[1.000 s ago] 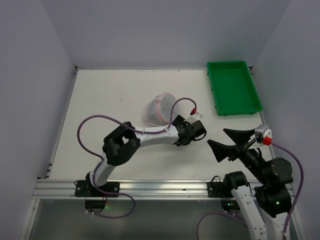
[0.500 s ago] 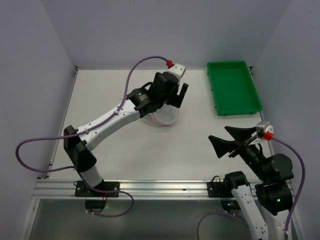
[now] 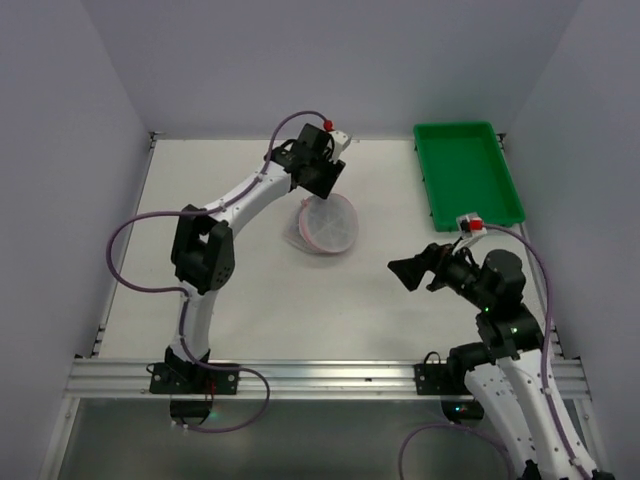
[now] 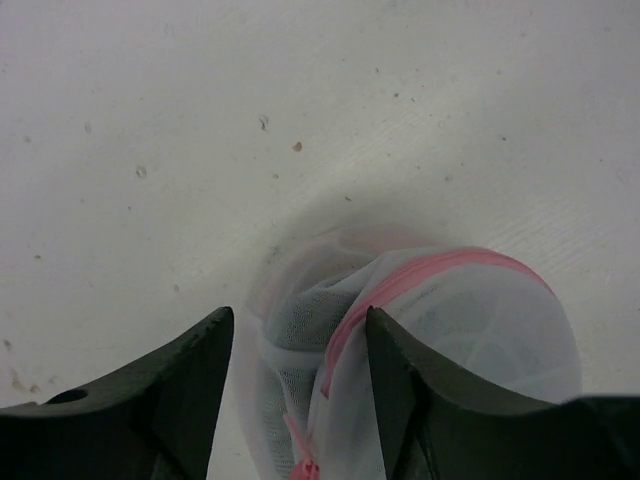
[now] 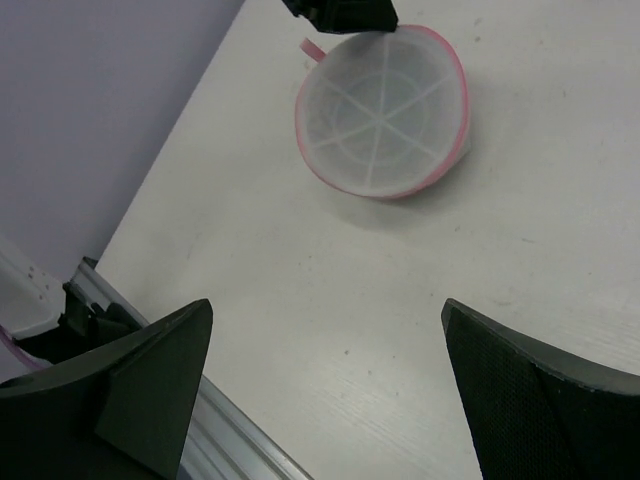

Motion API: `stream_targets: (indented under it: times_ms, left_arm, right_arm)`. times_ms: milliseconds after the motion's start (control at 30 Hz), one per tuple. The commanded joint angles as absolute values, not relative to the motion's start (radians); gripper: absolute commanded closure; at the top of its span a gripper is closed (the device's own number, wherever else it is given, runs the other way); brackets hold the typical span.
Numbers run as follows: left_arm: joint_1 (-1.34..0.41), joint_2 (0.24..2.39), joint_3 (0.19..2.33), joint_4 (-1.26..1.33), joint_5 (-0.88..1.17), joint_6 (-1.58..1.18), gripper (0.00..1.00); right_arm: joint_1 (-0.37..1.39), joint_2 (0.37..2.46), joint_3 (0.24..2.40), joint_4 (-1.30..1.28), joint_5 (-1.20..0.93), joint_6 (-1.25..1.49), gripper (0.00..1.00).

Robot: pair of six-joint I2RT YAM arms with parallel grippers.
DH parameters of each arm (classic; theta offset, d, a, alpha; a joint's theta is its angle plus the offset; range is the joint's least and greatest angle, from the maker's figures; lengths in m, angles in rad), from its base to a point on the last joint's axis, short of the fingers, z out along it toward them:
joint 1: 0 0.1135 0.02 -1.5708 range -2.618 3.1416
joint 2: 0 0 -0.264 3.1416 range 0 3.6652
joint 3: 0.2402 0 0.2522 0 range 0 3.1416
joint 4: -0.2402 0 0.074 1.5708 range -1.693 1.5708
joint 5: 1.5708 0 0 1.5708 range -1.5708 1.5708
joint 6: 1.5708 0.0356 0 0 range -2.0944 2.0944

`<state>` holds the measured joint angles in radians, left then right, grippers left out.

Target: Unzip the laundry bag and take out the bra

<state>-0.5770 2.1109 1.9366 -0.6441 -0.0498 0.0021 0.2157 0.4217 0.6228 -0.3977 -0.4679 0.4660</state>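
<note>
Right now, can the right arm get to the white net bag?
Probably yes. The right fingers are open and face the laundry bag, with only table between them. The left fingers hover above the bag's far side, leaving the near side free.

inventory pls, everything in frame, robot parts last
round white mesh laundry bag with pink zip rim: 1, white and pink, mid-table, far half, just near of the left claw
rectangular green plastic tray: 1, green, far right corner of the table
white table: 1, white, under everything
metal rail: 1, silver, near table edge
left arm: 1, white and black, stretched to the far side
right arm: 1, black and white, near right
left claw: 1, black, open, nothing between its fingers
right claw: 1, black, open, aimed at the bag, apart from it
</note>
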Motion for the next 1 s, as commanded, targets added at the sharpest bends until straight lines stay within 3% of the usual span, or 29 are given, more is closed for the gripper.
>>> stream_targets:
  times_ms: [0,67,367,533,800,967]
  left_arm:
    - [-0.555,2.073,1.916,-0.64,0.038,-0.029,0.43]
    - [-0.532,2.039,1.811,-0.594,0.037,-0.067,0.5]
    - [-0.469,1.75,1.365,-0.394,0.052,-0.353,0.66]
    - [-0.466,1.661,1.221,-0.354,0.041,-0.426,0.66]
    - [-0.462,1.465,1.022,-0.295,0.058,-0.511,0.64]
    - [-0.451,1.376,0.965,-0.308,0.074,-0.515,0.53]
  right_arm:
    - [0.222,0.526,0.569,-0.221,-0.511,0.543,0.01]
    - [0.235,0.621,0.554,-0.163,-0.497,0.575,0.01]
    - [0.411,1.055,0.62,0.103,-0.318,0.636,0.06]
    - [0.472,1.329,0.742,0.161,-0.291,0.65,0.11]
    - [0.531,1.558,0.911,0.143,-0.285,0.634,0.12]
    - [0.534,1.631,0.986,0.123,-0.311,0.594,0.13]
